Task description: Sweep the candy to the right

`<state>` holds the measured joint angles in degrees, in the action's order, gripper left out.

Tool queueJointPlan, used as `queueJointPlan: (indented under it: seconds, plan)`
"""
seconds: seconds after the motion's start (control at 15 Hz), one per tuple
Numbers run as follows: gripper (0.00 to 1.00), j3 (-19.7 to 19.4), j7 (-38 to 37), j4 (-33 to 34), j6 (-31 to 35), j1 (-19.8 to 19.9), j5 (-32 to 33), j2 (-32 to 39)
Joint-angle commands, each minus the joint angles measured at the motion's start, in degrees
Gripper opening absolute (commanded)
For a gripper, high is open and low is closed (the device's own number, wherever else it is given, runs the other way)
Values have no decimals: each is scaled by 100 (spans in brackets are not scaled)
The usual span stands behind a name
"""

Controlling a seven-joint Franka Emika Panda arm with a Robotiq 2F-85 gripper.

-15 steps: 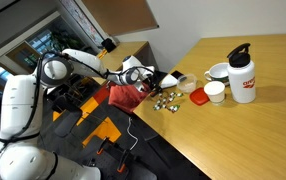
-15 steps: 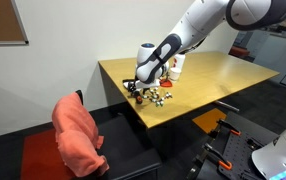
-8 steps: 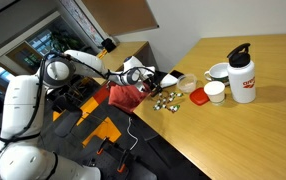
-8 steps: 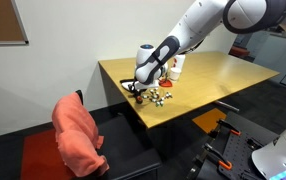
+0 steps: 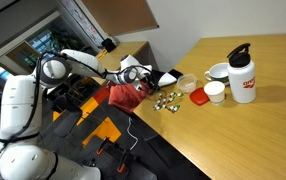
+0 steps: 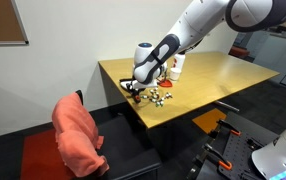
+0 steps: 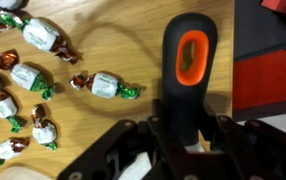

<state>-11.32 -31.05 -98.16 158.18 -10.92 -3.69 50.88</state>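
The candy (image 7: 33, 80) is a loose cluster of small wrapped sweets with silvery-white, green and dark wrappers, lying on the wooden table left of the tool in the wrist view. In both exterior views the candy (image 5: 165, 101) (image 6: 155, 97) sits near the table's corner. My gripper (image 7: 188, 135) is shut on a black tool handle with an orange inset (image 7: 188, 60), which points away from the wrist beside the sweets. The gripper (image 5: 148, 80) (image 6: 135, 88) hovers low at the table corner, right by the cluster. The tool's working end is hidden.
A flat red lid (image 5: 199, 99), small white cups (image 5: 215, 92), a clear cup (image 5: 186, 84) and a white bottle with a black cap (image 5: 243, 73) stand beyond the candy. The table edge (image 6: 123, 100) is close, with a red-draped chair (image 6: 78, 140) below.
The jaws have closed onto the black handle. The arm has barely shifted and the sweets lie as before.
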Motion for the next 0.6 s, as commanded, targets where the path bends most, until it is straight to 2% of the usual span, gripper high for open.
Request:
queueJointPlan:
  seconds: [0.0, 0.2, 0.53]
  plan:
    - [12, -228, -430, -768, -423, -373, -82, -930]
    - [12, -141, -573, -1135, -737, -396, -5, -1513]
    - [12, 146, -186, -1908, -1212, -273, 198, -2601]
